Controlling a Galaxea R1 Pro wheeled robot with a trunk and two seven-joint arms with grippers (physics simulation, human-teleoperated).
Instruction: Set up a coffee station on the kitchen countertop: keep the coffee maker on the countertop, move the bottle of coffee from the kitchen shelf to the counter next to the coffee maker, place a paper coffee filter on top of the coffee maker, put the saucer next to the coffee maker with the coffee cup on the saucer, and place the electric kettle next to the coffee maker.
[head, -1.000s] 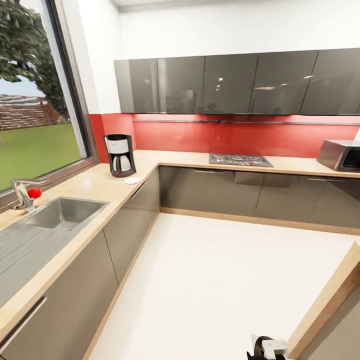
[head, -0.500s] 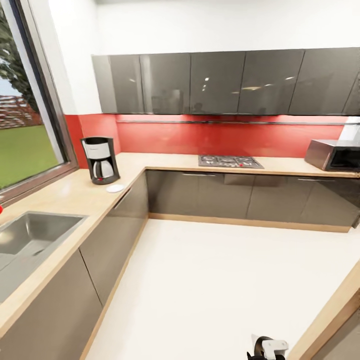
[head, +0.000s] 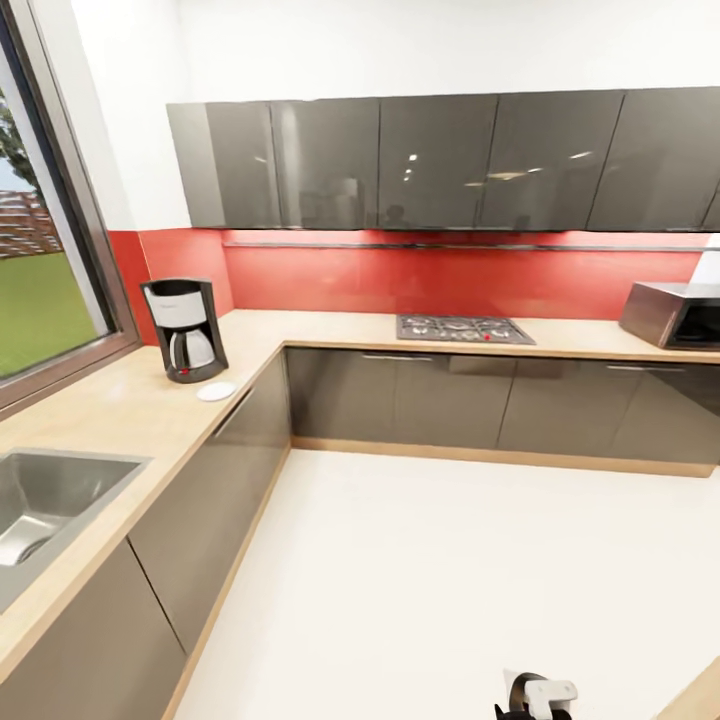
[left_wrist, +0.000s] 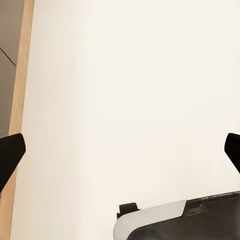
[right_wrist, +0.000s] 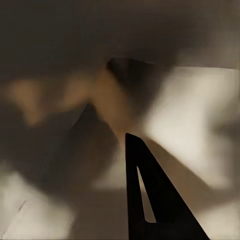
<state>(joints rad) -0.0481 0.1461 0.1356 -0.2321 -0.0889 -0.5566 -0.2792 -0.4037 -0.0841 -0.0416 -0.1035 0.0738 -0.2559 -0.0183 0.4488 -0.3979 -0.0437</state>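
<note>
The coffee maker (head: 184, 330) stands on the kitchen countertop (head: 120, 410) under the window, the saucer (head: 216, 391) just beside its base, ready for the cup. Both lie far ahead and to the left of the robot. The left gripper (left_wrist: 120, 150) hangs over bare floor (head: 430, 580), fingers spread wide and empty. Whether the right gripper (right_wrist: 150, 200) is closed cannot be told; its picture is blurred.

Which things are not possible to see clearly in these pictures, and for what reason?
- Sink, head view: cut off by the left edge.
- Microwave, head view: cut off by the right edge.
- Right gripper, right wrist view: one dark finger shows against heavy blur, so open or shut is unclear.
- Left gripper, left wrist view: fingertips cut by both side edges.
</note>
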